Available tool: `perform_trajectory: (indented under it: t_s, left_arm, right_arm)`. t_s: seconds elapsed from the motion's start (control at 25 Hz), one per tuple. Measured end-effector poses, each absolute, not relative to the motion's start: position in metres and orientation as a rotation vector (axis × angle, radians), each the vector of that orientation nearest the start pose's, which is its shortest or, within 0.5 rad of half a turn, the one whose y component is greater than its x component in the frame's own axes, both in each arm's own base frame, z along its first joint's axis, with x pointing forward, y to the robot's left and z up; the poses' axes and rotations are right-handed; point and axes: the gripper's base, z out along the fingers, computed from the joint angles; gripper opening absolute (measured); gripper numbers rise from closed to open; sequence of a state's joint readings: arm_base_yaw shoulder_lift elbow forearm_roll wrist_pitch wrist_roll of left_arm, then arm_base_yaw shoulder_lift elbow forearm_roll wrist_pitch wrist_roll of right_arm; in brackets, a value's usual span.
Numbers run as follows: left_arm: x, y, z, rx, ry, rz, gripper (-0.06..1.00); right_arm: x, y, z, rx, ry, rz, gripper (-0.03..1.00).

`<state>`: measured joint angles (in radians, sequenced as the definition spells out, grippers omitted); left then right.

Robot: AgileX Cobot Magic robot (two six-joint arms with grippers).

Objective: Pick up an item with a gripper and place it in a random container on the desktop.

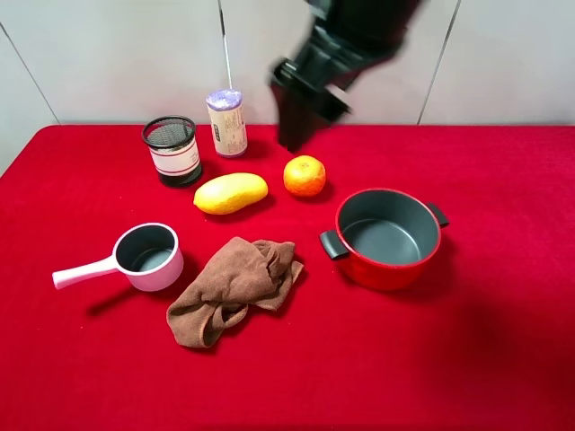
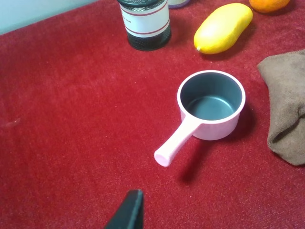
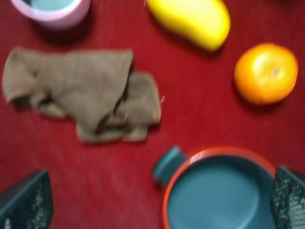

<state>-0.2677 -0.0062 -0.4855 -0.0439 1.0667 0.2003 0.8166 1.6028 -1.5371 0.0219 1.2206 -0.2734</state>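
Jaws of the right gripper (image 3: 157, 200) stand spread wide, empty, above the table; whether the left claw is open or closed is unclear.

A pale panelled wall (image 1: 108, 63) with thin dark seams stands behind.

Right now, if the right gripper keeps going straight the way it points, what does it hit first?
Probably the table or the brown cloth's edge: in the right wrist view they lie between the open fingertips of the right gripper. Motion blur leaves depth uncertain.
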Motion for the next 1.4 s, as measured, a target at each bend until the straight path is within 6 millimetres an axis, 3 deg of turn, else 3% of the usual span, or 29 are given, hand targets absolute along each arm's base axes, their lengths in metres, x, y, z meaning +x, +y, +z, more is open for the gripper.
perform_trajectory:
  t_s: [0.48,0.88,1.4]
  left_arm:
    - [-0.005,-0.002,0.273,0.479,2.003,-0.094,0.98]
    - [-0.005,-0.002,0.273,0.479,2.003,-0.094,0.98]
    - [-0.005,-0.002,0.273,0.479,2.003,-0.094,0.98]
  right_arm:
    - [0.147,0.163,0.332,-1.421,2.447,0.204,0.69]
    - [0.106,0.120,0.318,-1.273,2.449,0.254,0.69]
    - [0.059,0.069,0.291,-1.149,2.247,0.346,0.69]
